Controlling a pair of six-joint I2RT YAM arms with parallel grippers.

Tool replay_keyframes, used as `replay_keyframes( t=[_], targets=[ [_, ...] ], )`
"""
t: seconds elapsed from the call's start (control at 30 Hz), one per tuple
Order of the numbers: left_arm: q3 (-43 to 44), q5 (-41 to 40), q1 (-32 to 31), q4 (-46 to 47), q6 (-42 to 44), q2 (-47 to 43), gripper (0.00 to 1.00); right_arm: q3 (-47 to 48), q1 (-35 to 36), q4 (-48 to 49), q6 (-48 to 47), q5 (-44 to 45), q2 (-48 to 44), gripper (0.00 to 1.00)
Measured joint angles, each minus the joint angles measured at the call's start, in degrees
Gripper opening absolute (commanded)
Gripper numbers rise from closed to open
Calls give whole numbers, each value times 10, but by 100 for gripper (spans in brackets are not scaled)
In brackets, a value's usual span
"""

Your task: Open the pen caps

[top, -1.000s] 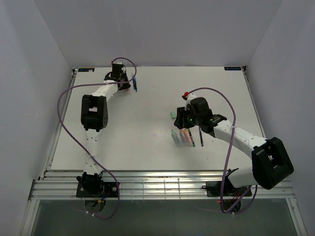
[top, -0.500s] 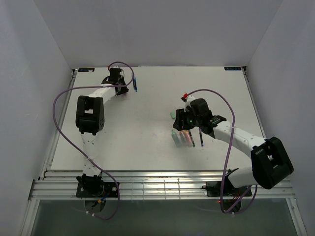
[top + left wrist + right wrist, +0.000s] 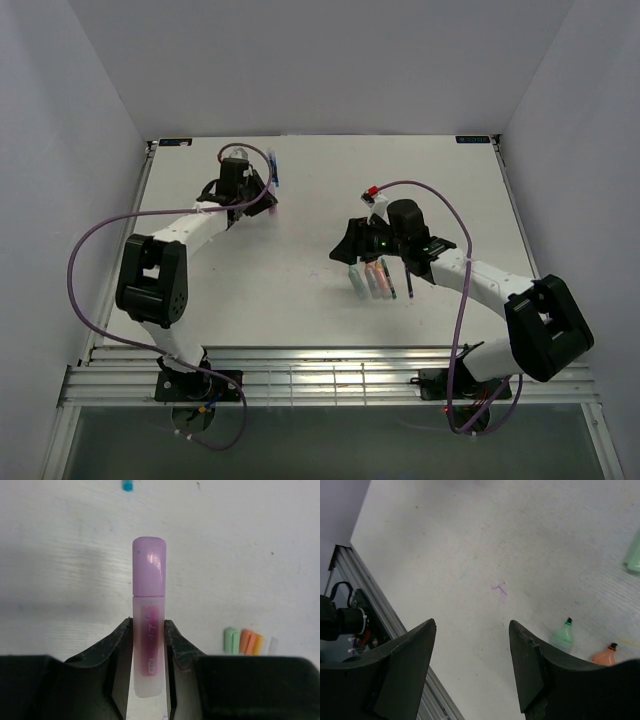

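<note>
My left gripper is shut on a pink pen and holds it above the table. The pen's pinkish-purple cap is on and sticks out past the fingertips. In the top view this gripper is at the back left, near a slim blue pen. My right gripper is open and empty, above bare table. An uncapped mint green pen and an uncapped orange pen lie to its right. A pale green cap lies at the frame's right edge. In the top view the right gripper is just left of the pen row.
Two thin dark pens lie right of the pastel row. Purple cables loop over both arms. The table's metal front rail shows in the right wrist view. Grey walls close the left, back and right sides.
My left arm has swung out to the left and its gripper has come nearer and rightward with the pink pen. My right gripper has moved left, off the pen row.
</note>
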Motion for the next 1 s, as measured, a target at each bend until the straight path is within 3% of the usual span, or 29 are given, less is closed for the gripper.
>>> replay_keyframes(
  t=[0.4,1.0],
  targets=[
    [-163,7,-124,68,-103,-139,0,0,43,177,131,-51,85,65],
    [-189,-5,-182,111,-152,-166,0,0,54,241,163,-18,106,54]
  ],
)
